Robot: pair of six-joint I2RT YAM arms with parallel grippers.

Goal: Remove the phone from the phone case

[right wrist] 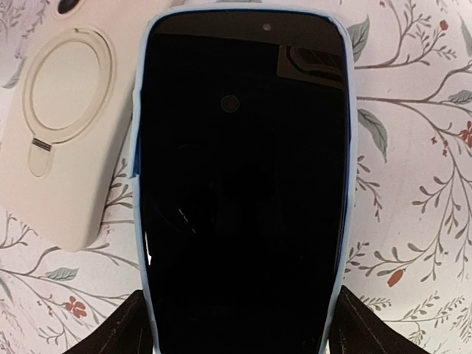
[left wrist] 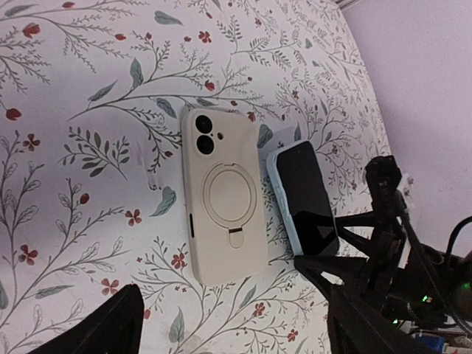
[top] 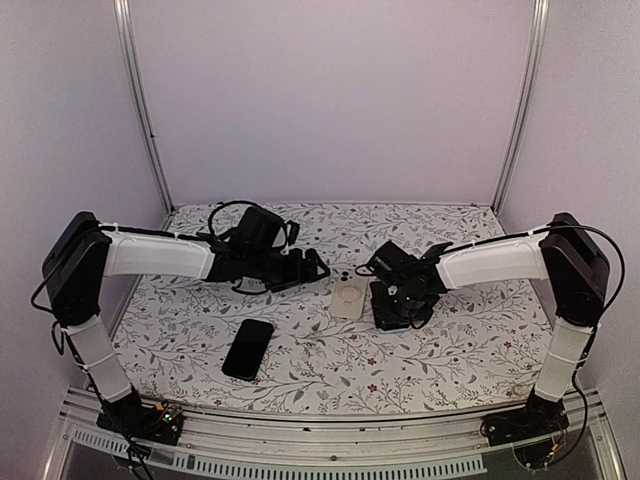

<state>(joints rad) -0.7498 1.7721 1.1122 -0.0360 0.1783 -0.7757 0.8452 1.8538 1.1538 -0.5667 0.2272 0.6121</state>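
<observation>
Got the dark-screened phone in its light-blue soft case pinched in the right gripper, fingers on both long edges at one end. Just beside the cream ring-stand case lying on the floral tablecloth. Spread wide on the left gripper, gripping nothing.

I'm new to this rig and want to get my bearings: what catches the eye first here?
The right tool grips a dark-screened phone in a light-blue case, held beside a cream ring-stand case lying at the middle of the table. A black phone lies alone toward the near left, and the left tool hovers open.
</observation>
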